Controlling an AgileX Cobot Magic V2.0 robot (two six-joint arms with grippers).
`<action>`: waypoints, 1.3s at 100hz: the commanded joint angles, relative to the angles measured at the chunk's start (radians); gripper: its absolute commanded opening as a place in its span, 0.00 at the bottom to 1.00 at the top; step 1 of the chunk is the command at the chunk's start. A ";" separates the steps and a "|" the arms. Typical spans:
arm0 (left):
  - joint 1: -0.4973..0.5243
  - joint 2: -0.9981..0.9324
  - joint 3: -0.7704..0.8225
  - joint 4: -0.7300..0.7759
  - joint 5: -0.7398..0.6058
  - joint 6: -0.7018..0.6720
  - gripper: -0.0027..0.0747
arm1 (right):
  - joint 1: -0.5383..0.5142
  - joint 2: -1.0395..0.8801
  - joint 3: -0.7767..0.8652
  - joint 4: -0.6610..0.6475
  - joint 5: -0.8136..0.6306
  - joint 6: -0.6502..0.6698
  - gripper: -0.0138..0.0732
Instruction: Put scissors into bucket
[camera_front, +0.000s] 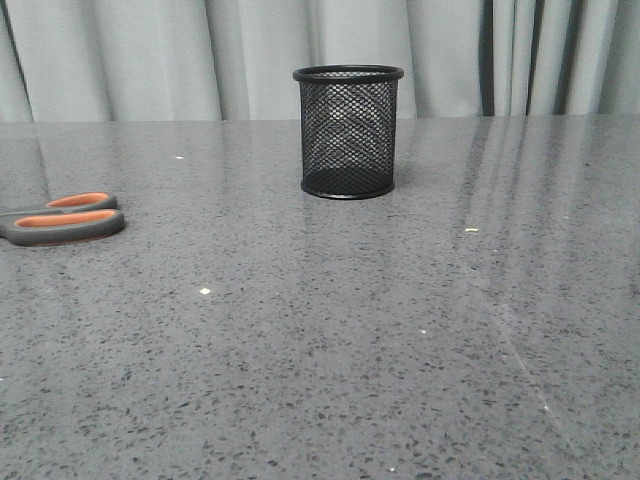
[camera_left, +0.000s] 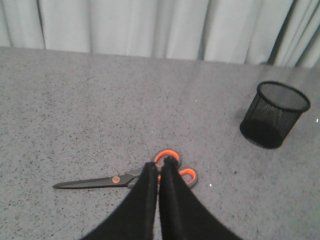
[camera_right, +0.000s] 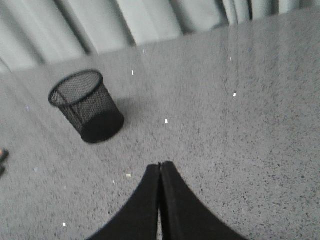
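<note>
In the front view the scissors (camera_front: 62, 218) run off the left edge, so only the handle loops show and the blades are cut off. From the left wrist, the closed left gripper (camera_left: 160, 167) covers part of the handles. Pale specks on the bench (camera_front: 320, 340) are too small to identify.

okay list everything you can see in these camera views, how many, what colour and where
scissors: one, dark grey handles lined orange, dark blades, flat on the table at the left edge of the front view
bucket: one, black wire mesh, upright, far centre of the table, looks empty
table: one, speckled grey stone-look surface, a few pale specks on it
curtain: pale grey, hanging behind the table
left end effector: one, black, fingers together, above the scissors' handles
right end effector: one, black, fingers together, above bare table, apart from the bucket
</note>
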 joint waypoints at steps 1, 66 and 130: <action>0.000 0.110 -0.127 -0.008 0.051 0.061 0.01 | -0.005 0.124 -0.132 -0.005 0.056 -0.069 0.11; 0.000 0.430 -0.295 -0.171 0.274 0.313 0.66 | -0.005 0.483 -0.472 0.056 0.397 -0.179 0.69; 0.000 0.892 -0.613 -0.049 0.547 0.777 0.62 | -0.005 0.483 -0.472 0.072 0.389 -0.192 0.68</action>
